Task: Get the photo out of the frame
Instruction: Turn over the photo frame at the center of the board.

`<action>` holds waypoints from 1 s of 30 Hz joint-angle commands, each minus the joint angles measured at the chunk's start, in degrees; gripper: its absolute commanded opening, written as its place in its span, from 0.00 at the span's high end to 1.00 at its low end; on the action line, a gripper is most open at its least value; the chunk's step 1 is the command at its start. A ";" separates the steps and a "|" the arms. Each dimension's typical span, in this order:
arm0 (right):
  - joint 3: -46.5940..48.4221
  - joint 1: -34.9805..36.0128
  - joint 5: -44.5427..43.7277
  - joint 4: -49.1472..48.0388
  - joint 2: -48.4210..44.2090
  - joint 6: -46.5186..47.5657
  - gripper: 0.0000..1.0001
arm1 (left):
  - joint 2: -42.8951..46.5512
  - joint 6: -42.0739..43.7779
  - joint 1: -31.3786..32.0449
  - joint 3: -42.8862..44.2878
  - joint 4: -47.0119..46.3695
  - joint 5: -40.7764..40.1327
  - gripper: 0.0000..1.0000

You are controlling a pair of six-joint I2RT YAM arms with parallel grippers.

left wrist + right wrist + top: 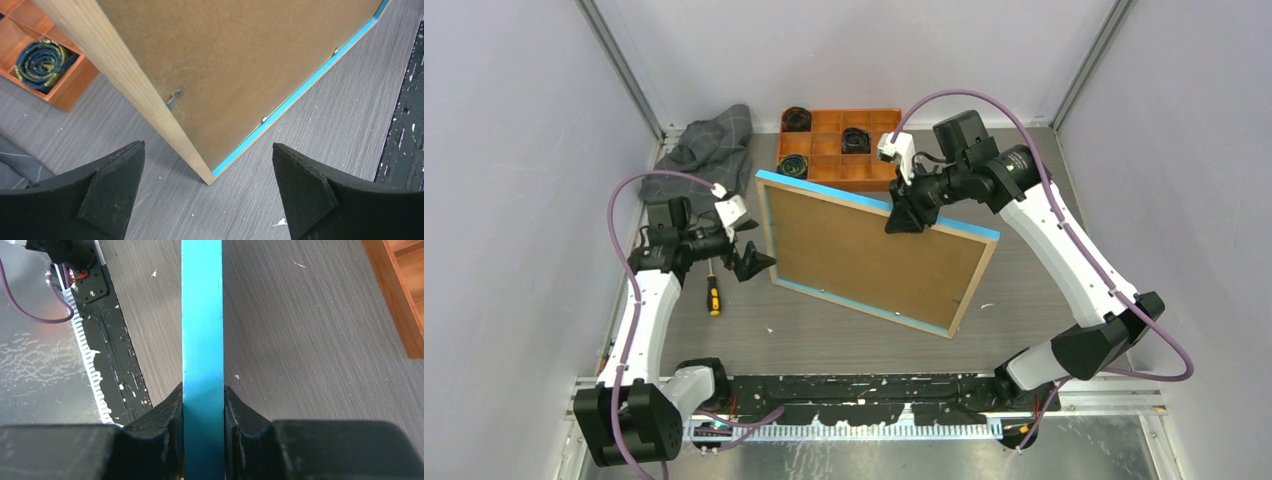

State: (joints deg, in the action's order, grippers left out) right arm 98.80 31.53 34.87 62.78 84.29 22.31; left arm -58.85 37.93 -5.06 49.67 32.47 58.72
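Blue-bordered, wood-rimmed rectangular picture frame (834, 192) stands tilted on its lower edge, back to camera. Right gripper (202, 392) pinches its top edge. Left gripper (752, 262), fingers spread wide, sits clear of its lower left corner. Plain brown backing board (864, 255) hides the balloon photo.

The table (1044, 290) is grey, with thin lines like wood running across it. At the back, in the middle, sits an orange tray (827, 150) with many little boxes in it. A crumpled grey cloth (704, 150) lies at the back on the left, just beside the tray. Nearer, on the left side, lies a small screwdriver (713, 295) with a yellow and black handle. A few tiny white specks (771, 330) dot the table. A long black strip (854, 390) with white marks runs along the near edge. One corner of the big frame (972, 285) comes down to the table in the middle; I cannot tell if it touches.
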 commanded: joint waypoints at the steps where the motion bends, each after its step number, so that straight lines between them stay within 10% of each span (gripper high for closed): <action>1: -0.54 -0.86 8.06 -7.10 2.17 0.26 0.99 | -0.62 3.15 -0.52 -1.70 -2.91 -0.61 0.00; 30: -2.65 -9.45 10.73 -8.69 15.07 4.55 0.99 | -2.38 -11.75 -1.53 -3.90 -15.54 -19.17 0.00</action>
State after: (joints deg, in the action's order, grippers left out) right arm 96.64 23.16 45.74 57.32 98.28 22.74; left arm -64.66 27.90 -6.24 44.88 18.24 40.47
